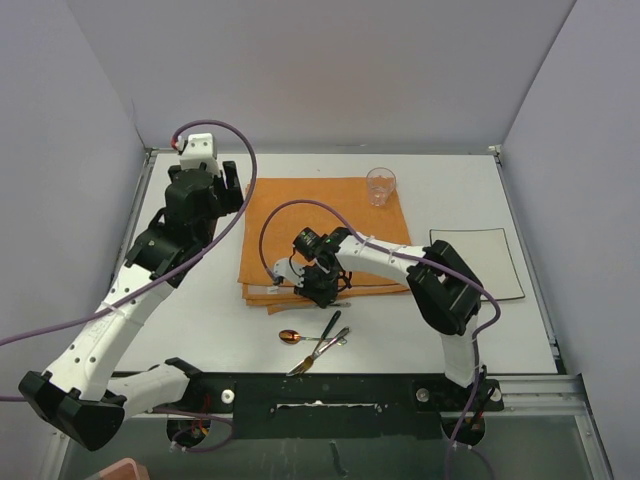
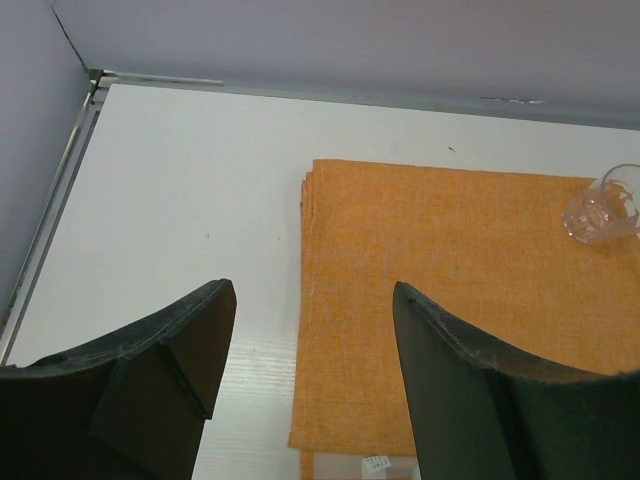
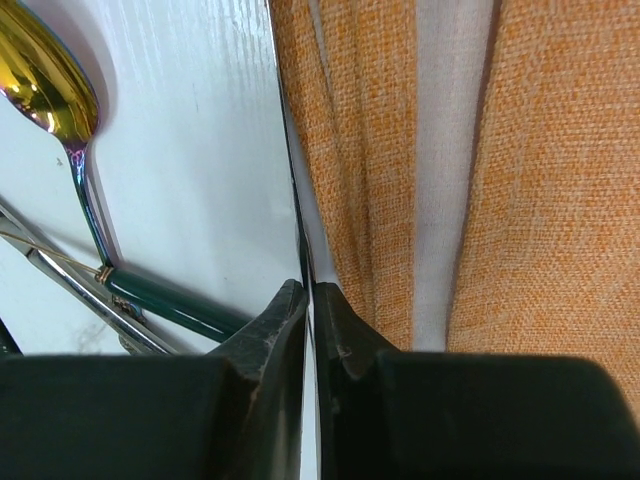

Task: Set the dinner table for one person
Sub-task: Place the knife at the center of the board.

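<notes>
The dinner table (image 1: 450,190) is a white-grey top. An orange folded cloth (image 1: 320,205) lies on it at the middle back, with a clear glass (image 1: 380,186) on its far right corner. My right gripper (image 1: 322,285) is at the cloth's near edge. In the right wrist view it (image 3: 309,290) is shut on a thin metal blade (image 3: 285,130) seen edge-on, seemingly a knife, beside the cloth's folds (image 3: 560,150). My left gripper (image 1: 232,190) is open and empty above the cloth's left edge (image 2: 450,300). It also shows in the left wrist view (image 2: 312,330).
A gold spoon (image 1: 290,337), a dark-green-handled utensil (image 1: 332,325) and another metal utensil (image 1: 318,355) lie near the front edge. A square white plate (image 1: 478,262) sits at the right. White walls enclose the table. The glass also shows in the left wrist view (image 2: 603,205).
</notes>
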